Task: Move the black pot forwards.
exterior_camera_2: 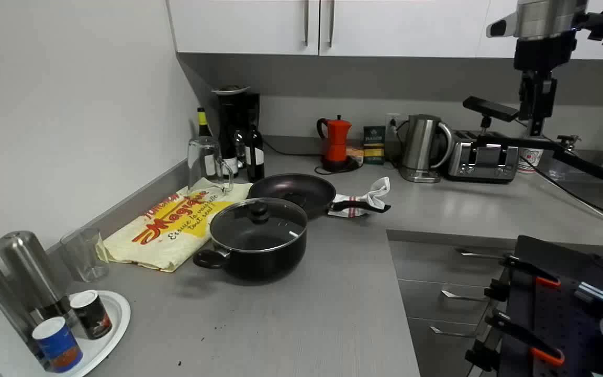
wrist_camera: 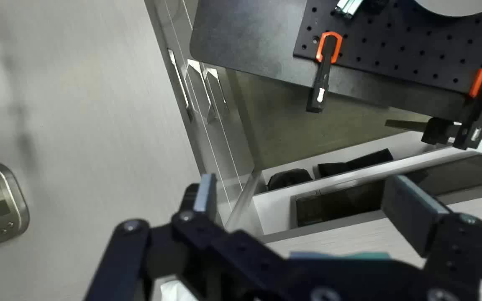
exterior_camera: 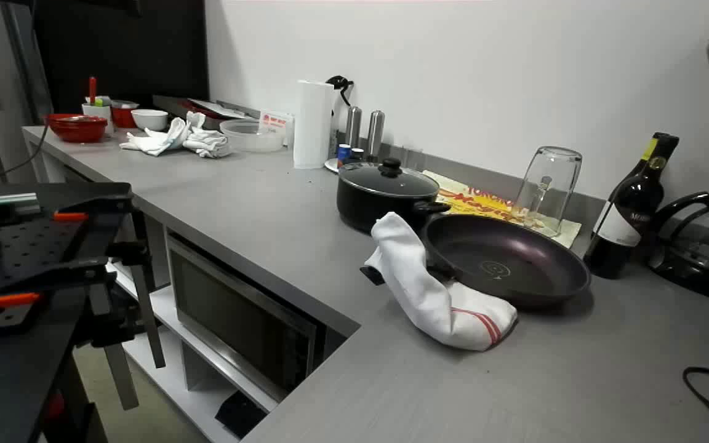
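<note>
The black pot (exterior_camera: 367,203) with its glass lid and black knob stands upright on the grey counter. It also shows in an exterior view (exterior_camera_2: 265,264), in front of the frying pan, with a side handle toward the wall. The pot is out of the wrist view. My gripper (exterior_camera_2: 537,112) hangs high in the air, fingers down, well apart from the pot, at the side toward the toaster. In the wrist view the gripper (wrist_camera: 306,196) has its fingers wide apart with nothing between them. It does not show in the remaining exterior view.
A dark frying pan (exterior_camera: 505,258) sits beside the pot, with a white towel (exterior_camera: 422,289) by its handle. A glass mug (exterior_camera: 548,187) stands on a yellow printed cloth (exterior_camera_2: 176,225). Wine bottles, kettle (exterior_camera_2: 421,149) and toaster (exterior_camera_2: 482,157) line the back. A plate (exterior_camera_2: 121,309) holds small cans.
</note>
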Robot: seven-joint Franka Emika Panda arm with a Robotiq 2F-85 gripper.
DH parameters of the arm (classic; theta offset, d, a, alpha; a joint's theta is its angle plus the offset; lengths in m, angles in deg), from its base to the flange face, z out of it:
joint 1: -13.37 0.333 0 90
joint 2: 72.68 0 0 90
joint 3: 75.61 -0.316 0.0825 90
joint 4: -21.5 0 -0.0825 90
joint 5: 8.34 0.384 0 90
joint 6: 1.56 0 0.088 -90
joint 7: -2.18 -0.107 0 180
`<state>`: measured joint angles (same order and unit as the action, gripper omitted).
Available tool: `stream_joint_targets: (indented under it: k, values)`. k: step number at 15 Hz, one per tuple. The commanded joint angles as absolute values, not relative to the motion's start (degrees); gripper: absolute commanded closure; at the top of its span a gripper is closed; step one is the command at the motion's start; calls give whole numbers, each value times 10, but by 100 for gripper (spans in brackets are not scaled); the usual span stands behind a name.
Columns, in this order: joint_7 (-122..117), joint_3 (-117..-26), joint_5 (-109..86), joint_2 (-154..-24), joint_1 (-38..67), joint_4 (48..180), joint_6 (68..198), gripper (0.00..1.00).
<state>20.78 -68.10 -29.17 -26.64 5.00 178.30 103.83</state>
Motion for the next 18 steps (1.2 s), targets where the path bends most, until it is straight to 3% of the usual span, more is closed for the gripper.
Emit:
stream_joint_targets:
  k: [1, 9, 18]
  values:
    - [202, -672, -298, -266, 61, 1782, 1035, 0]
    - [203, -673, -298, -271, 64, 1780, 1039, 0]
    - [236, -693, -269, -383, 168, 1745, 1160, 0]
